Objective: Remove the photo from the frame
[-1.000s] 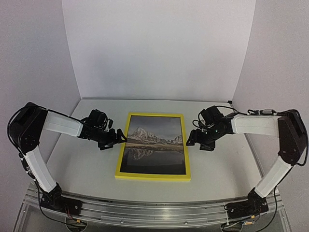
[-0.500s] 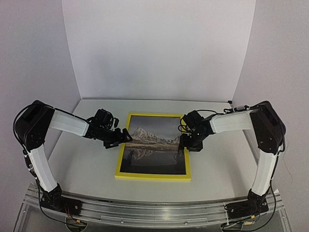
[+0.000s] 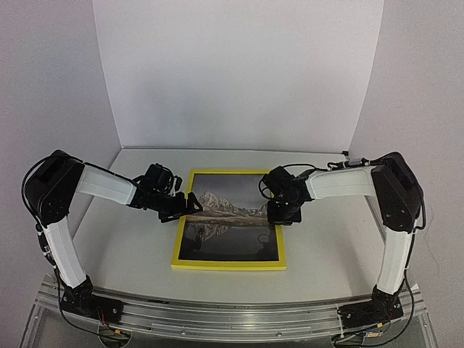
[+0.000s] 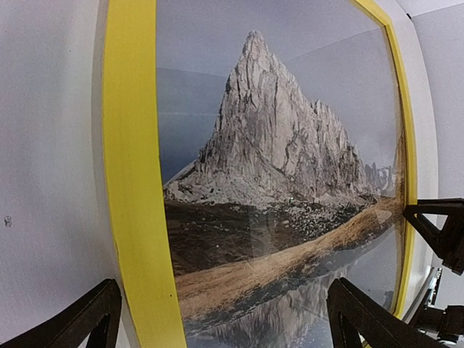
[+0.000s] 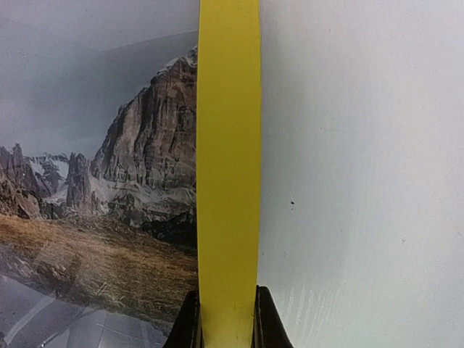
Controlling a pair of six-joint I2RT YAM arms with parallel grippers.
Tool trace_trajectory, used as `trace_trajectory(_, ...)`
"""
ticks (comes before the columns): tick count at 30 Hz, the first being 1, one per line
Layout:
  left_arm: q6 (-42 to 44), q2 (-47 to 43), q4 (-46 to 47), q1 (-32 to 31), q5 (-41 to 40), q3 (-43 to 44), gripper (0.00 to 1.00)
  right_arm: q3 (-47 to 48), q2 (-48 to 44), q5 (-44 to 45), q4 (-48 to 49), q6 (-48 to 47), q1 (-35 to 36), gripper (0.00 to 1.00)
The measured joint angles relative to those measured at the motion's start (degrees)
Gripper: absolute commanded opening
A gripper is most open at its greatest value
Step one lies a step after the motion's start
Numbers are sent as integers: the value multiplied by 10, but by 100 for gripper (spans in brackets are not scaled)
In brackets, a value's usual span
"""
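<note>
The yellow frame lies flat on the table with the photo of a mountain and lake inside it. My left gripper stands open over the frame's left side. In the left wrist view its fingertips straddle the left yellow bar and part of the photo. My right gripper is at the frame's right side. In the right wrist view it is shut on the right yellow bar, one finger on the photo side and the other on the table side.
White walls enclose the grey table at the back and both sides. A metal rail carrying the arm bases runs along the near edge.
My right arm has swung left to the frame's right side, and its gripper has closed onto the yellow bar. My left gripper has edged right over the left bar, still open.
</note>
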Motion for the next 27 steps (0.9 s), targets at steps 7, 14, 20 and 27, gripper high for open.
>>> trace_trajectory(7, -4, -27, -97, -4, -41, 32, 100, 79, -36, 98, -102, -63, 21, 0)
trace_trajectory(14, -3, -104, -169, -4, -60, 148, 100, 214, -54, 232, -187, -236, 42, 0)
trace_trajectory(20, -21, -135, -172, -4, -36, 225, 99, 351, -43, 340, -228, -429, 59, 0)
trace_trajectory(27, -93, -95, -163, -4, -4, 305, 100, 474, 26, 435, -207, -622, 84, 0)
